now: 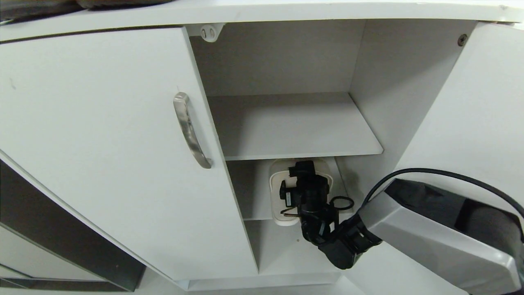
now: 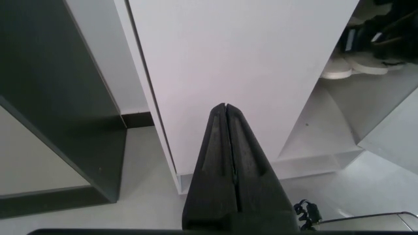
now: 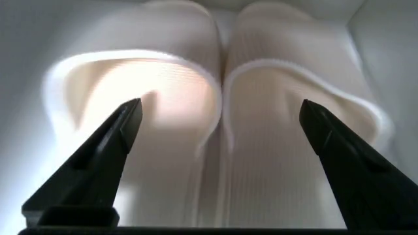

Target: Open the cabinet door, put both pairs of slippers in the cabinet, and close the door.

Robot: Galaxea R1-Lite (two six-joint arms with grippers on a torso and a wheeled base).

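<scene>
Closest to me, down low outside the cabinet, my left gripper has its fingers pressed flat together with nothing between them, pointing at the shut left door just above the floor. That door has a curved metal handle by its inner edge. On the other side, the right door is swung wide open, and my right arm goes in through the opening to the lower shelf. The right gripper sits right over a pair of white slippers, with its fingers spread wide and not pinching anything. I honestly can't tell if the tips touch the slippers. The pair lies side by side on that lower shelf, touching each other, with the open ends toward me and the near end poking slightly past the shelf's front edge. Above and further back is the upper shelf, then the back wall.
</scene>
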